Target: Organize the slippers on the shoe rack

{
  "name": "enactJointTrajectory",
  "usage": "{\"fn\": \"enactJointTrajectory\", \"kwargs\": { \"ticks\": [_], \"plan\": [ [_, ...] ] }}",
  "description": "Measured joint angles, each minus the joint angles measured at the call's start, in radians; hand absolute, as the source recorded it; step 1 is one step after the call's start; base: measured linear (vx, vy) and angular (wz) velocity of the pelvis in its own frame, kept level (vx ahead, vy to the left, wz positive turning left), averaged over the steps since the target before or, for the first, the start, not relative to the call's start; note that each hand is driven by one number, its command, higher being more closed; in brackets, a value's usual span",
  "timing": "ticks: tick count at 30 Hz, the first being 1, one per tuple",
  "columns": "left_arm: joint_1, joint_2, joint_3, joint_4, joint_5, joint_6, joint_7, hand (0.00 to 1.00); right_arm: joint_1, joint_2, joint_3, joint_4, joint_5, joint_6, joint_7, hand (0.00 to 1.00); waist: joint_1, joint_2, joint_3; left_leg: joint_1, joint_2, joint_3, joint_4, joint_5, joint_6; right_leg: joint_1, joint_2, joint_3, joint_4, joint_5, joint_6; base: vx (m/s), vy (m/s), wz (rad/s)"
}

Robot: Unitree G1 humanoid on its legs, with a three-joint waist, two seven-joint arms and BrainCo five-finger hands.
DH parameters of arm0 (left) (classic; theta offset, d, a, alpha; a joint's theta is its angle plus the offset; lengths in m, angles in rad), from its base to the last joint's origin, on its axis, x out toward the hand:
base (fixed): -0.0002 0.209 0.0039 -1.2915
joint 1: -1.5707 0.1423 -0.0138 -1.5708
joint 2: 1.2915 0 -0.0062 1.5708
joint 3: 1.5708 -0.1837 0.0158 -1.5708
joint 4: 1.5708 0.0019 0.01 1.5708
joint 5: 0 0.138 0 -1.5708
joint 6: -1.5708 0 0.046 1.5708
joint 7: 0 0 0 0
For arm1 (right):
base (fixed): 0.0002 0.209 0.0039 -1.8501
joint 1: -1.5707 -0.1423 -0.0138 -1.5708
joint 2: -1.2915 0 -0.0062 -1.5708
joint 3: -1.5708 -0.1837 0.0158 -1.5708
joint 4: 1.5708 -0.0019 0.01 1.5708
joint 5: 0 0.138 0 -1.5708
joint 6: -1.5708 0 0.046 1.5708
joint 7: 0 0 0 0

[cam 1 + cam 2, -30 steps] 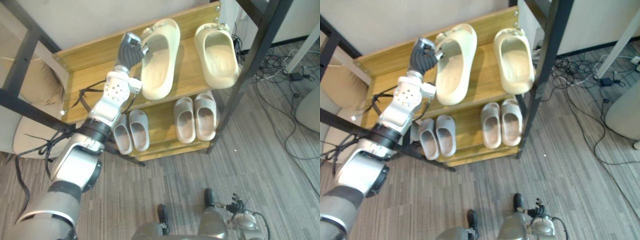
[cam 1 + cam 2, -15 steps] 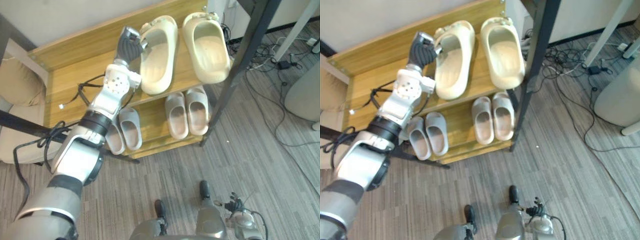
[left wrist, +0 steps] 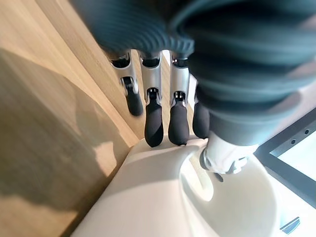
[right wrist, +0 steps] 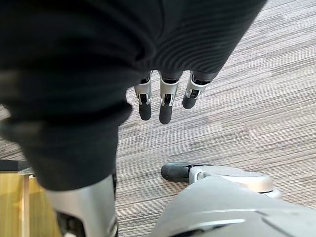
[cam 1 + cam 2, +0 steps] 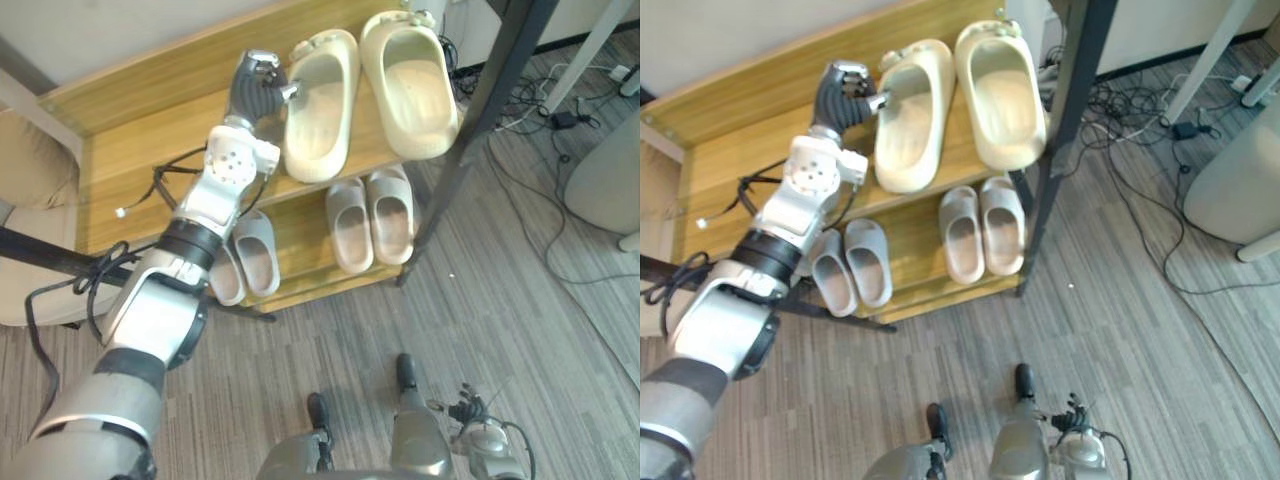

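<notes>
Closer together than a second ago, the cream slipper [image 5: 320, 120] and its mate [image 5: 410, 90] lie side by side at the right end of the shoe rack's top shelf [image 5: 130, 150]; whether they touch cannot be told. The left hand [image 5: 258, 85] is letting go of the nearer slipper's strap, fingers [image 3: 154, 121] uncurled on the outside and the thumb [image 3: 222, 158] inside the opening. Both heels lie at the shelf's front edge, and a black post [image 5: 470, 130] stands just beside the mate. To the hand's left the shelf is bare wood. On the lower shelf, a grey pair [image 5: 245, 258] and a beige pair [image 5: 370, 215] stand apart. The right hand [image 4: 165, 98] hangs over the striped floor [image 5: 500, 330], fingers straight.
</notes>
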Motion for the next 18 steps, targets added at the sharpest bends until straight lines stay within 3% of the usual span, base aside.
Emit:
{"fn": "enactJointTrajectory", "kwargs": {
  "ticks": [18],
  "plan": [
    [0.027, -0.033, 0.051, -0.081, -0.069, -0.009, 0.037, 0.00, -0.002, -0.001, 0.009, 0.002, 0.004, -0.001, 0.000, 0.00, 0.013, -0.002, 0.002, 0.008, -0.001, -0.029, 0.003, 0.004, 0.003, 0.028, -0.004, -0.031, 0.000, -0.001, 0.000, -0.01, -0.005, 0.04]
  ]
}}
